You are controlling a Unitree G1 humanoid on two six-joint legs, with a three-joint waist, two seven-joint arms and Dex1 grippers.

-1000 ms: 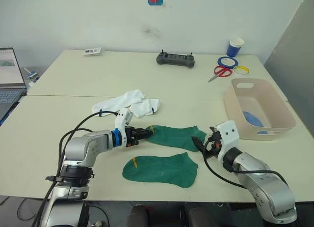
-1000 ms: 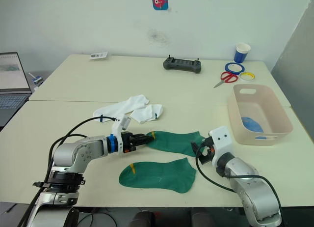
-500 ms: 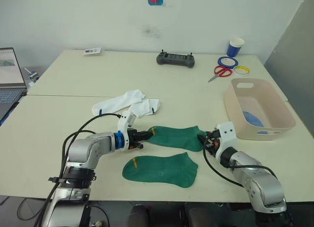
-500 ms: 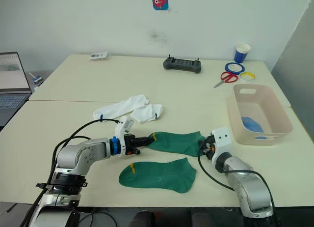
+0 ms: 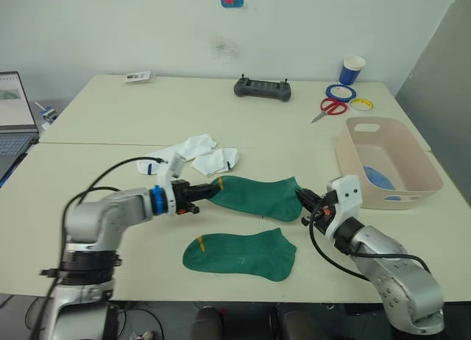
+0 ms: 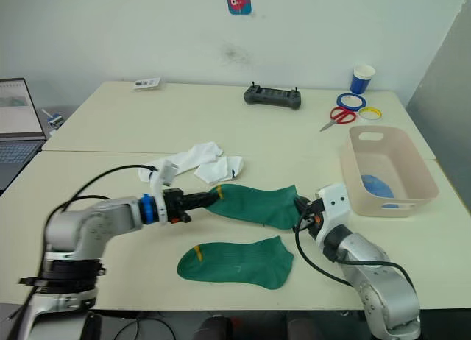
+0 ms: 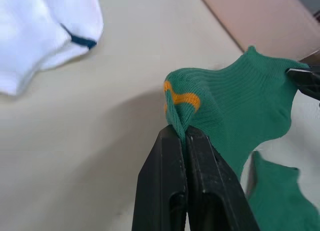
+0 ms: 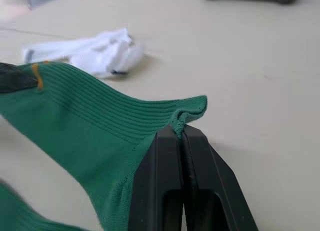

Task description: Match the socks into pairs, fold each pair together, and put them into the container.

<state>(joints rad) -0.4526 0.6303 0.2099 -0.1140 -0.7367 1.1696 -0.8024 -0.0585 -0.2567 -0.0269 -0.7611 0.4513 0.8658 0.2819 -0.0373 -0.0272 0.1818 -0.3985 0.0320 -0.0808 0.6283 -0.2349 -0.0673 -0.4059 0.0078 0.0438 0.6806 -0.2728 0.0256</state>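
Observation:
A dark green sock with a yellow mark hangs stretched between my two grippers, lifted off the table. My left gripper is shut on its toe end. My right gripper is shut on its cuff end. The second green sock lies flat near the front edge, below the lifted one. Two white socks with navy marks lie bunched behind the left gripper. The beige-pink container stands at the right with a light blue sock inside.
At the back of the table lie a black controller, red scissors, tape rings and a blue-and-white paper cup. A laptop stands off the left edge.
Both grippers closed on the ends of the far green sock and raised it off the table, pulling it taut. The left gripper moved mainly upward.

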